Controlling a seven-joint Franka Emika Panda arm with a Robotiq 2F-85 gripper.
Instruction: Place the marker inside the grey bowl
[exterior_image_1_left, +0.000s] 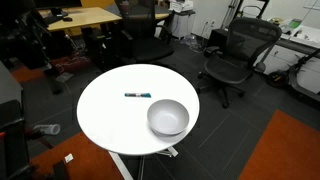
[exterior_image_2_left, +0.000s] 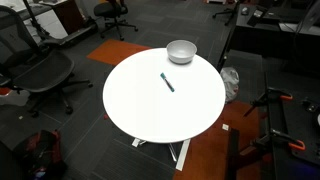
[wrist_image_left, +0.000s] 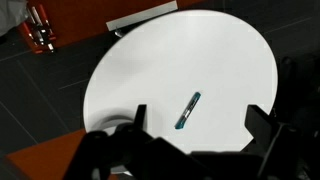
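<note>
Gripper (wrist_image_left: 198, 112) fills the bottom of the wrist view, jaws spread wide and holding nothing. The marker (wrist_image_left: 188, 110) lies flat between its blurred fingers on the white table (wrist_image_left: 150, 60). The bowl (exterior_image_1_left: 168, 117) stands apart from the marker, near the table's rim. Dark floor (exterior_image_1_left: 60, 100) and office chairs (exterior_image_1_left: 235, 55) lie beyond.

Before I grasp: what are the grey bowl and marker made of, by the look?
The round light grey bowl looks like smooth metal or glazed ceramic, with a soft sheen inside; I cannot tell which. The thin dark marker with a teal section is probably hard plastic, smooth-bodied.
</note>
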